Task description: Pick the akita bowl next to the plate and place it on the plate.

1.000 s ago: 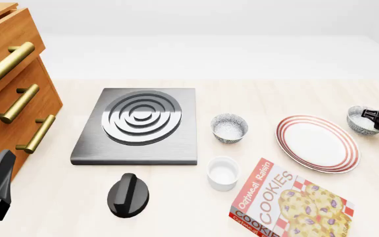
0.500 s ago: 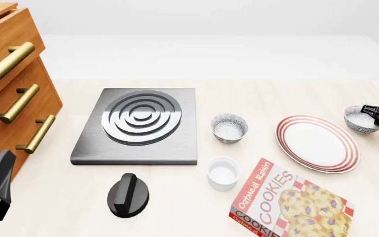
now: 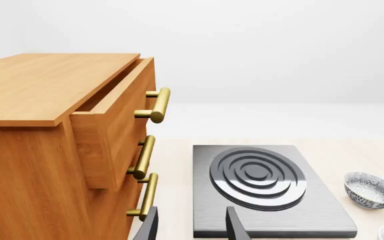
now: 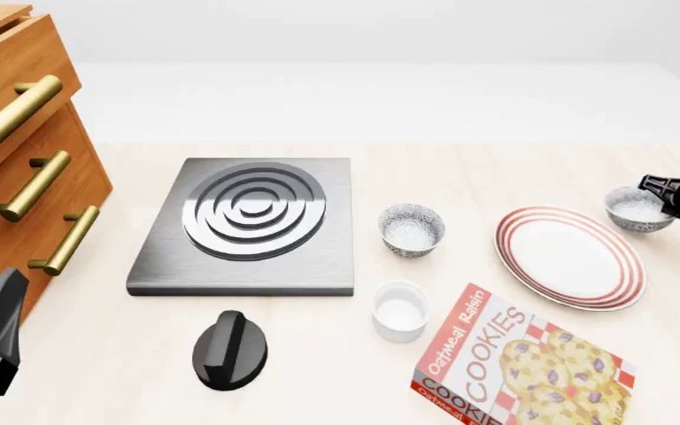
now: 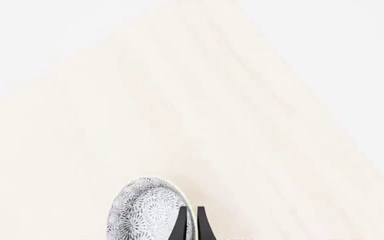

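We see the akita bowl (image 4: pixel 637 209) as a small round bowl, grey-speckled with a fine dark flower pattern outside and within; the right wrist view shows that pattern (image 5: pixel 145 210) close up. It sits near the table's right edge, just beyond the far right rim of the plate (image 4: pixel 569 257), a wide flat white disc ringed with thin red lines. The right gripper (image 4: pixel 668 193) is clamped on the bowl's rim, its two dark fingers (image 5: pixel 180 225) drawn nearly together over the thin wall. We cannot tell whether the bowl rests on the table (image 4: pixel 494 168) or hangs just above it.

A second, matching bowl (image 4: pixel 413 228) stands on the plate's left, apart from it, with a white ramekin (image 4: pixel 399 310) nearer the front edge and a cookie box (image 4: pixel 520 363) at the front right. Bare wood lies behind the plate toward the far edge.

The left gripper (image 3: pixel 190 225) sits low at the front left corner, by the wooden drawers (image 3: pixel 65 145), its fingers apart and holding nothing.
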{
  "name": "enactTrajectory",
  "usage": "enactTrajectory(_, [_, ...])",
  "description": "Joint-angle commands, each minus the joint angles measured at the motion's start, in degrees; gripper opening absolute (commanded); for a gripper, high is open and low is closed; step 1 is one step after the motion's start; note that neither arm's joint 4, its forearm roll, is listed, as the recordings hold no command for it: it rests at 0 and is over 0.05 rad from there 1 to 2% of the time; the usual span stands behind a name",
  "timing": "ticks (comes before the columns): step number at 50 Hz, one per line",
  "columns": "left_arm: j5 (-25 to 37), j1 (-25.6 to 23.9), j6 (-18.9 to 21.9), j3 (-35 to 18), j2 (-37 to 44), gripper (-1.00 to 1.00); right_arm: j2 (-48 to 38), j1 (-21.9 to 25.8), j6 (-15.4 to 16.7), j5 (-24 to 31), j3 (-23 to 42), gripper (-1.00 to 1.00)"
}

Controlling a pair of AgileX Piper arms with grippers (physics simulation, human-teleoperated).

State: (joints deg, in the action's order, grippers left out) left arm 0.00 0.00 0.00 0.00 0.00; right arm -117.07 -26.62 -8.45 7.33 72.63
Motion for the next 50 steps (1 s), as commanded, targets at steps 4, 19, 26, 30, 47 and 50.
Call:
enactTrajectory(4, [0.0,0.0,0.0,0.0,0.0,1.0,0.88,1.63,-2.53,2.22,1.25,-1.0])
enactTrajectory(19, [0.0,0.0,0.0,0.0,0.0,1.0,2.89,2.94,-4.77,4.52,2.2,-1.0])
enactTrajectory(26, [0.0,0.0,0.0,0.0,0.0,1.0,4.74,4.21,-6.19,5.74,2.21,-1.0])
enactTrajectory(30, [0.0,0.0,0.0,0.0,0.0,1.0,5.81,5.02,-6.98,6.45,2.16,-1.0])
enactTrajectory(47, [0.0,0.0,0.0,0.0,0.0,1.0,11.29,9.42,-10.7,8.41,-1.41,-1.0])
enactTrajectory(50, [0.0,0.0,0.0,0.0,0.0,1.0,12.39,10.3,-11.47,8.53,-2.43,-1.0])
